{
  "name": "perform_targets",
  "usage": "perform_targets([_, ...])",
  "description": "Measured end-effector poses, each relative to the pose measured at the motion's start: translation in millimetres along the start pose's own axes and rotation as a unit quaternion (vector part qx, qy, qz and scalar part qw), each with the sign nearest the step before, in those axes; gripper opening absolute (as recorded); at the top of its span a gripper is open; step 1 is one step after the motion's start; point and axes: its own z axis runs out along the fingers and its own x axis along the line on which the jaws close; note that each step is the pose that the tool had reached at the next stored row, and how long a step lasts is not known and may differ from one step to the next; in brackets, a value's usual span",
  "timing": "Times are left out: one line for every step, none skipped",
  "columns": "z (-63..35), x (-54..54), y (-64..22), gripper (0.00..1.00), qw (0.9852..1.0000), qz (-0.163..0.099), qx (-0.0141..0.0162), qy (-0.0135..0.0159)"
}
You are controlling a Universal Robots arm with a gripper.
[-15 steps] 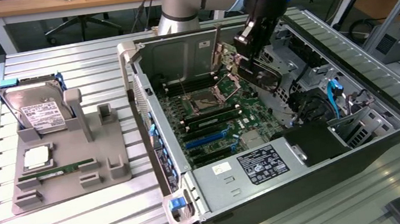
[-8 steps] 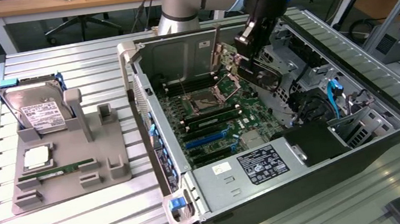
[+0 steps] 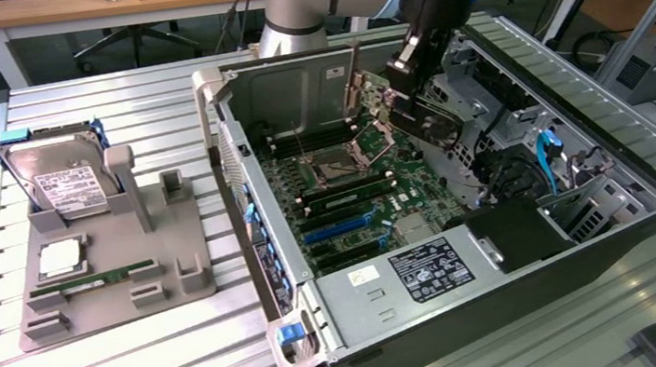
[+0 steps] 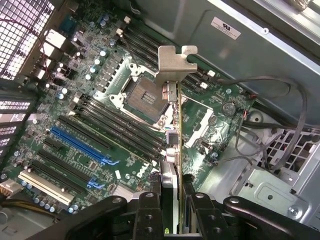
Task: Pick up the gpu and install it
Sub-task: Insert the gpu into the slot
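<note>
**Card clamped edge-on over the board**

The gripper [image 4: 174,222] has its fingers [image 4: 150,212] closed on the gpu [image 4: 172,165], one pressed to each face at the end nearest the wrist. The card runs edge-on away from them, with its silver bracket [image 4: 176,62] at the far end. It hangs above the motherboard [image 4: 95,115], beside the CPU socket [image 4: 142,92] and apart from the blue slots [image 4: 80,145]. In the exterior view it stands upright inside the open computer case [image 3: 355,297].
</note>
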Motion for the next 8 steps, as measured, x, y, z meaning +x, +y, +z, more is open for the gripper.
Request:
perform_targets([0.0, 0.0, 0.0, 0.27, 1.0000, -0.005, -0.0001, 0.0000])
perform_targets([0.0, 0.0, 0.0, 0.27, 1.0000, -0.006, -0.0002, 0.0001])
perform_targets([0.0, 0.0, 0.0, 0.27, 1.0000, -0.008, -0.0002, 0.0001])
perform_targets([0.0, 0.0, 0.0, 0.27, 0.9999, -0.011, -0.0003, 0.0001])
perform_targets([0.0, 0.0, 0.0, 0.27, 0.9999, -0.013, -0.0003, 0.0001])
perform_targets([0.0, 0.0, 0.0, 0.27, 0.9999, -0.016, -0.0004, 0.0001])
perform_targets([0.0, 0.0, 0.0, 0.27, 0.9998, -0.018, -0.0005, 0.0002])
perform_targets([0.0, 0.0, 0.0, 0.27, 0.9998, -0.020, -0.0005, 0.0002])
